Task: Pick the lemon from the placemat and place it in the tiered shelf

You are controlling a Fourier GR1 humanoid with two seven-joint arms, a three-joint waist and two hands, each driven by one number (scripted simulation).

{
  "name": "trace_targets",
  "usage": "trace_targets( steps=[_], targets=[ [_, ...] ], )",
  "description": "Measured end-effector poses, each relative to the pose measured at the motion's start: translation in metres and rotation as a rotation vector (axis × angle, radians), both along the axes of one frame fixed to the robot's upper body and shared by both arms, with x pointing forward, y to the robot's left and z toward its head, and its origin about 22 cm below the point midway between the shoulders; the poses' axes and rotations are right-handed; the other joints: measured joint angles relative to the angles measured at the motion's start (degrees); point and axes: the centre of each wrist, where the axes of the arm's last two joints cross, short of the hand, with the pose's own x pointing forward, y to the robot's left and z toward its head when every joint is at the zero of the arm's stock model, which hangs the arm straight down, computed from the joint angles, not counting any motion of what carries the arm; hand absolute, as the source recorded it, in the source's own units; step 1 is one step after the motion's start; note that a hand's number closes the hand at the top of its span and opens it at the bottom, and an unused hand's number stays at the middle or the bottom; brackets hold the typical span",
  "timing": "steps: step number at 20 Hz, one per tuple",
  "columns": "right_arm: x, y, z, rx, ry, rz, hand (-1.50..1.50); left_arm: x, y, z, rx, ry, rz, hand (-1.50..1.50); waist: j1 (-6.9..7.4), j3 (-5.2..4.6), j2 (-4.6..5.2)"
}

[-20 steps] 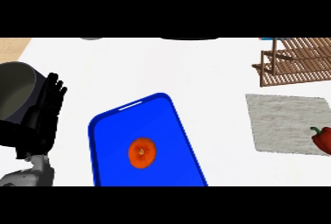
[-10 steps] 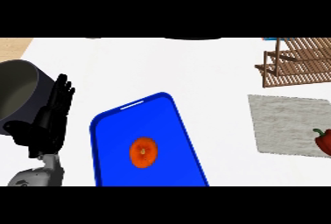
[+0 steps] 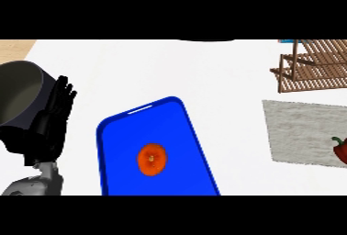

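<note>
One orange-coloured round fruit, the lemon [image 3: 152, 159], lies near the middle of the single blue placemat [image 3: 129, 137] on the white tabletop [image 3: 169, 69], with nothing touching it. At the left edge the left hand [image 3: 53, 112] stands upright with its fingers straight and close together, holding nothing, just beside a dark round pot [image 3: 20, 94]. Far to the right I count one wooden tiered shelf [image 3: 315, 64], and below it one grey cloth [image 3: 301, 133] with one red pepper [image 3: 339, 149] on its right edge.

L robot hand [image 3: 53, 110] open at left edge, fingers straight up.
</note>
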Motion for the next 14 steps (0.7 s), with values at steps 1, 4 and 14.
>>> trace_targets(
  steps=[1, 4, 14],
  targets=[
    [0.003, 0.0, 0.0, -0.002, -0.003, 0.001, 1.5, 0.001, 0.0, 0.0, -0.001, -0.004, -0.005, 0.0, 0.15, 0.0, 0.08],
    [0.014, 0.005, -0.005, -0.01, -0.009, 0.001, 1.5, 0.005, -0.003, -0.001, -0.003, -0.005, -0.009, 0.0, 0.32, -0.01, 0.17],
    [0.028, 0.011, -0.018, 0.124, 0.017, -0.017, -1.5, 0.008, -0.006, -0.002, -0.002, -0.014, -0.025, 0.0, 1.12, 0.08, 0.59]
  ],
)
